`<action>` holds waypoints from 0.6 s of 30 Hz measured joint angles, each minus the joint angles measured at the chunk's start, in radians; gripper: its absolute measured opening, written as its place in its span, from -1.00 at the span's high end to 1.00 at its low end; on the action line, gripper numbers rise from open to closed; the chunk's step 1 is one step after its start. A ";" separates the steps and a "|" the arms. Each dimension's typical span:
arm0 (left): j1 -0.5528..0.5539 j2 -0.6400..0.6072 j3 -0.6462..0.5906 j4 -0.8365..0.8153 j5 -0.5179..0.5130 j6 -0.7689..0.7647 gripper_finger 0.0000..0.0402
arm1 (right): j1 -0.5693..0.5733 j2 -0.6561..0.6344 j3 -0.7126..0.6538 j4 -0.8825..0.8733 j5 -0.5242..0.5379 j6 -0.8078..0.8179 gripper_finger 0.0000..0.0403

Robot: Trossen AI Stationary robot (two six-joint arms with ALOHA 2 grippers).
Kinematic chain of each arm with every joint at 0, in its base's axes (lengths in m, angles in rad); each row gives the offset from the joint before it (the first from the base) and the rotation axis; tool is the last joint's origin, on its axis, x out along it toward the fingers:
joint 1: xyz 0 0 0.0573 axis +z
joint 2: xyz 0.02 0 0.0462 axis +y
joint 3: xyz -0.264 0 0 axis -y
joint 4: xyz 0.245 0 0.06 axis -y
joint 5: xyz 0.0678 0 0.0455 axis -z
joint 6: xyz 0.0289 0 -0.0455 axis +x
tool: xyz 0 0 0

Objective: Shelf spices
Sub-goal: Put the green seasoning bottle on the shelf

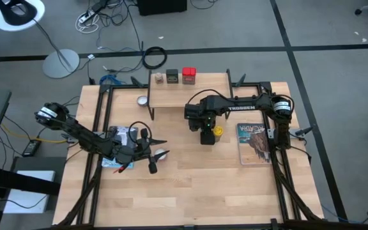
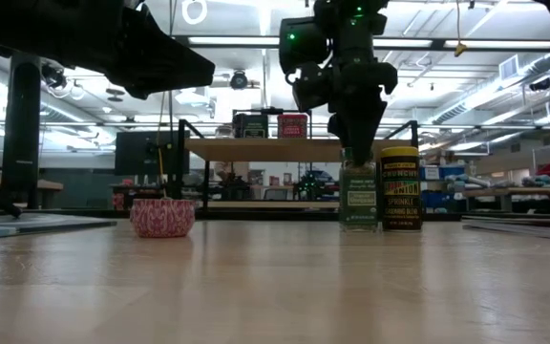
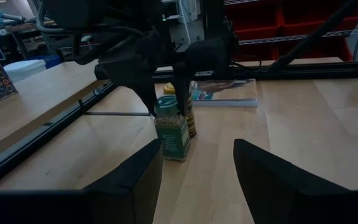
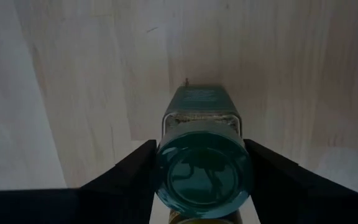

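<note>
The green-capped jar (image 2: 357, 196) stands upright on the table beside the yellow jar (image 2: 400, 188), in front of the shelf (image 1: 190, 92). My right gripper (image 4: 202, 168) hangs straight over it, pointing down, its fingers closed on the cap. On the shelf's far edge stand a small brownish jar (image 1: 160, 78), a black tin (image 1: 172, 76) and a red tin (image 1: 189, 75). My left gripper (image 1: 156, 154) hovers open at the table's left middle with nothing between its fingers, pointing toward the two jars (image 3: 171, 134). My right gripper pinches the jar's green cap (image 4: 166, 171) between its two fingers (image 4: 129, 174), one on each opposite side. The fingers come from above, pointing down. The jar stands upright with its base on the table.
A book (image 1: 254, 144) lies flat at the right of the jars, another (image 1: 117, 137) under my left arm. A small round patterned container (image 2: 162, 217) sits by my left gripper, and a silver disc (image 1: 143, 100) lies at the shelf's left end. Bare wood stretches toward the near edge.
</note>
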 joint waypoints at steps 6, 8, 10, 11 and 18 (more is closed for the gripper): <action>0.000 0.000 0.000 -0.004 0.000 0.000 0.00 | 0.033 -0.012 0.027 -0.066 0.008 0.000 -0.02; 0.000 0.000 0.000 -0.005 0.000 0.000 0.00 | 0.047 -0.019 0.075 -0.091 0.026 0.000 -0.02; 0.000 0.000 0.000 -0.007 0.000 0.000 0.00 | 0.058 -0.020 0.146 -0.128 0.034 -0.002 -0.02; 0.000 0.000 0.000 -0.008 0.000 0.000 0.00 | 0.063 -0.020 0.184 -0.150 0.035 -0.004 -0.02; 0.000 0.000 0.000 -0.007 0.000 -0.002 0.00 | 0.064 -0.022 0.501 -0.297 0.119 -0.059 -0.02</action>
